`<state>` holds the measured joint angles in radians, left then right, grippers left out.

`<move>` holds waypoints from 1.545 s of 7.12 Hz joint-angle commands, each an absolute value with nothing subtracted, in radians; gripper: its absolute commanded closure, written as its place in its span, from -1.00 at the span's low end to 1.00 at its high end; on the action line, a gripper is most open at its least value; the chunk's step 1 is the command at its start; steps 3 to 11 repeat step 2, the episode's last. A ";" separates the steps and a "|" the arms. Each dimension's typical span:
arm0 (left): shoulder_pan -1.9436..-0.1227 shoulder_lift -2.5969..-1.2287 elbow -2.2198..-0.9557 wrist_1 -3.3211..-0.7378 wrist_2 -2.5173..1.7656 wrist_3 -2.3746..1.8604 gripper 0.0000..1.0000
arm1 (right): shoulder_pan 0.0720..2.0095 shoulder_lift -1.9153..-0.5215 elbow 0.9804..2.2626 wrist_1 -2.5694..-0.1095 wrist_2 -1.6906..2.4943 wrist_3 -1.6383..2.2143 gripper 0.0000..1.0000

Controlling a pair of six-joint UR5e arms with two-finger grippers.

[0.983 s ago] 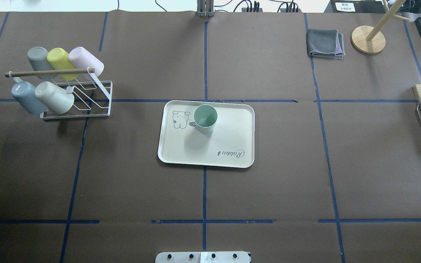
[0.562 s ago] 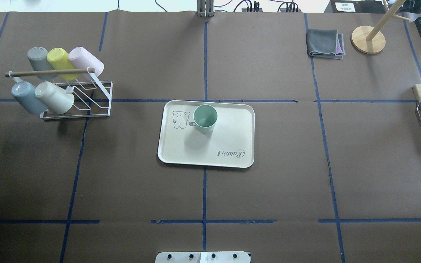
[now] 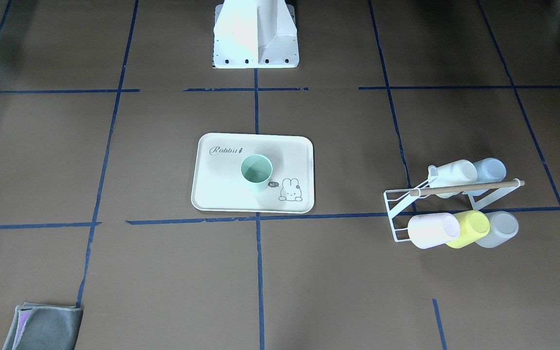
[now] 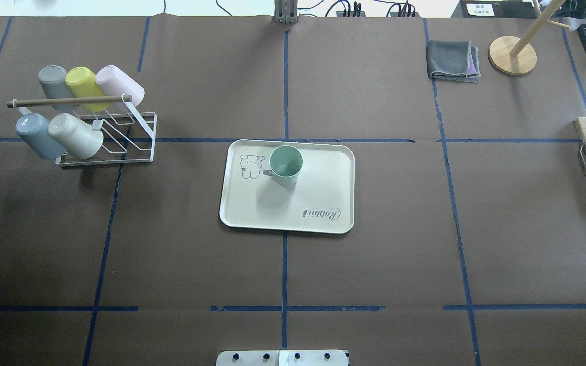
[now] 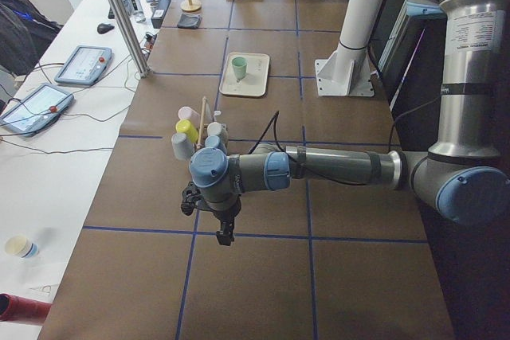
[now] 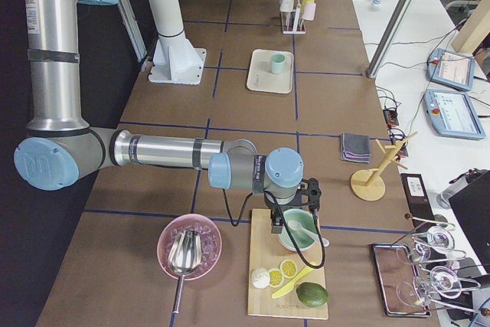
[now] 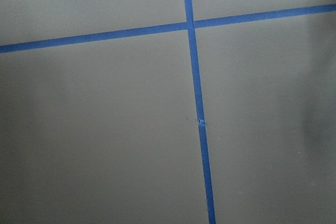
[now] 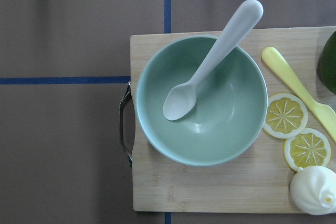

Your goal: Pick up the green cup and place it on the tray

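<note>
The green cup (image 4: 286, 165) stands upright on the tray (image 4: 318, 203), in its far half beside the bunny drawing, with nothing touching it. It also shows in the front view, cup (image 3: 256, 172) on tray (image 3: 212, 189). Neither gripper appears in the overhead or front view. The left gripper (image 5: 225, 232) hangs over bare table near the table's left end, far from the tray. Near the right end, the right gripper (image 6: 295, 216) hangs above a green bowl (image 8: 202, 100) on a cutting board. I cannot tell whether either gripper is open or shut.
A white wire rack (image 4: 105, 147) with several pastel cups stands left of the tray. A folded grey cloth (image 4: 453, 61) and a wooden stand (image 4: 511, 55) sit at the far right. The cutting board (image 6: 287, 273) also carries a spoon and lemon slices, beside a pink bowl (image 6: 189, 246).
</note>
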<state>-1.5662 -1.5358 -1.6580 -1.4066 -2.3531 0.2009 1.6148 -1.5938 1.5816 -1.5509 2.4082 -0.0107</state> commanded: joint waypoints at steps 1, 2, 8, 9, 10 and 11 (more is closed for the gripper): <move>-1.566 -1.537 -1.658 -1.407 -2.353 0.201 -1.00 | 1.615 -1.594 1.582 -1.551 2.408 -0.011 -1.00; -1.566 -1.537 -1.658 -1.408 -2.353 0.201 -1.00 | 1.615 -1.594 1.580 -1.551 2.408 -0.012 -1.00; -1.566 -1.537 -1.658 -1.408 -2.353 0.201 -1.00 | 1.615 -1.594 1.580 -1.551 2.408 -0.012 -1.00; -1.566 -1.537 -1.658 -1.408 -2.353 0.201 -1.00 | 1.615 -1.594 1.580 -1.551 2.408 -0.012 -1.00; -1.566 -1.537 -1.658 -1.408 -2.353 0.201 -1.00 | 1.615 -1.594 1.580 -1.551 2.408 -0.012 -1.00; -1.566 -1.537 -1.658 -1.408 -2.353 0.201 -1.00 | 1.615 -1.594 1.580 -1.551 2.408 -0.012 -1.00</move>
